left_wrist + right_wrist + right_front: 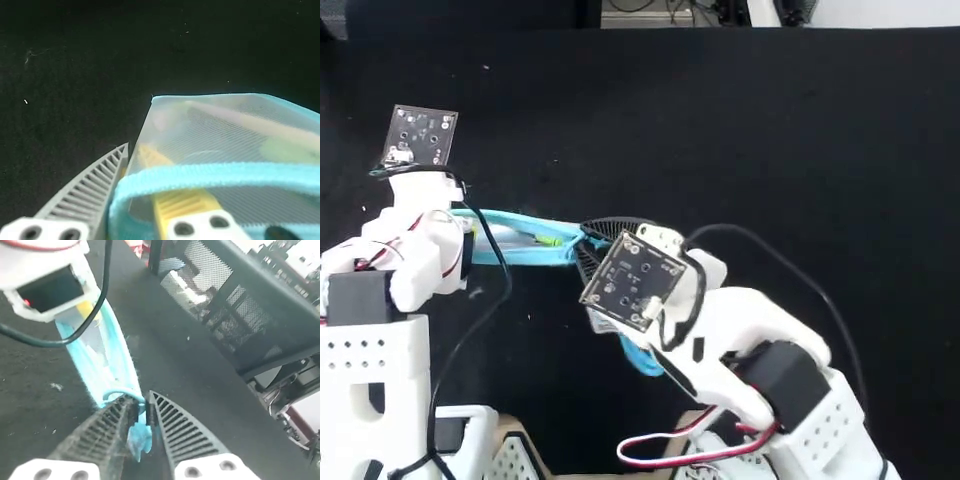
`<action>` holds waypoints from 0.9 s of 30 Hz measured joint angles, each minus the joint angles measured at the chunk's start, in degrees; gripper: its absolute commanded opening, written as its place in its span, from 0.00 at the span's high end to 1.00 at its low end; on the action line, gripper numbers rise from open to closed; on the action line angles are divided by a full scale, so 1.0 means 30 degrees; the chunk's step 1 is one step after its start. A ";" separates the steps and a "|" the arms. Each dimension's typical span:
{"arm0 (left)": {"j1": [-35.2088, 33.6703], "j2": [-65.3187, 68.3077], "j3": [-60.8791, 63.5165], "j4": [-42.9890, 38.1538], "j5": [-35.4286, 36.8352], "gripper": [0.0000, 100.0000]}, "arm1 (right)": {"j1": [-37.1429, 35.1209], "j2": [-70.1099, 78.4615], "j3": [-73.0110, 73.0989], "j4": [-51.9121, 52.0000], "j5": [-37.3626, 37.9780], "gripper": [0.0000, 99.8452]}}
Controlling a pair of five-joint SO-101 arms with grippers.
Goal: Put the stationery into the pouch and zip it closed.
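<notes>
Light-blue see-through mesh pouch (520, 245) lies approx. 9 o'clock of centre on the black table (770, 130), pulled out long betw. the two arms, its length running 9-to-3 o'clock. Left gripper (470, 225) has the pouch's 9 o'clock end. Seen from left wrist cam, its jaws are nearly together w/ the pouch corner pinched betw. them: grey ribbed jaw on the outside, yellow ribbed jaw showing through the mesh, and the blue zip band crossing in front. Right gripper (143, 397) is at the pouch's 3 o'clock end, its dark ribbed jaws closed down to a thin gap and clamped on a light-blue tab (140, 437) at that end of the pouch. A thin blue loop sits just beyond the jaw tips. Inside the pouch, thru the mesh: pale long pen-like item (250, 124) lying along the far wall, and a small green item (285, 150) near it. The green also shows from the high cam abt mid-pouch. Right arm's body comes in from 5 o'clock, left arm's from 8 o'clock. Whether the zip is shut or the pouch touches the table: can't tell.
</notes>
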 measured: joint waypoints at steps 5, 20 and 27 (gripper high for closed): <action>0.0000 0.0000 0.0000 0.0000 0.0000 0.97 | 0.0000 0.0000 -0.0088 -0.0293 0.0000 0.99; 0.0967 0.0000 0.0205 -0.0234 0.0000 0.97 | -0.0352 0.2901 -0.0615 -0.3311 0.0000 0.99; 0.1026 0.0000 0.0440 -0.0615 0.0440 0.97 | -0.0557 0.3048 -0.1348 -0.3311 0.0000 0.99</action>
